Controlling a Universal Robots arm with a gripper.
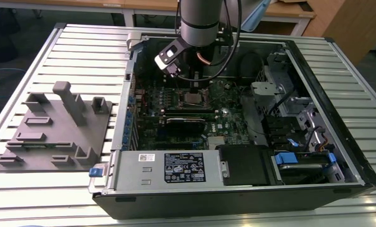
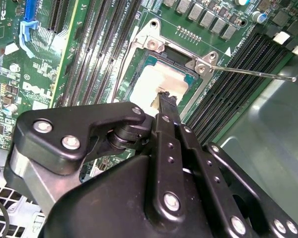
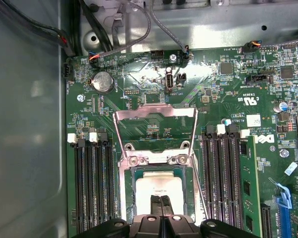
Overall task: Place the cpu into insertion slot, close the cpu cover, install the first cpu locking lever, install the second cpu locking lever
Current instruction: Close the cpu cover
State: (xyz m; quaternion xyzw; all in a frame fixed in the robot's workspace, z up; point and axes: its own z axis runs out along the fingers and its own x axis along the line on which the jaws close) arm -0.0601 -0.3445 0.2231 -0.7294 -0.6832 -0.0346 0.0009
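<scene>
Two fingers pressed together, tips directly over cpu lying in insertion slot

— What colour is the board?
— The motherboard is green. The cpu is pale silvery-tan and the cpu cover is silver.
— And the memory slots?
— Black, with white clips.
</scene>
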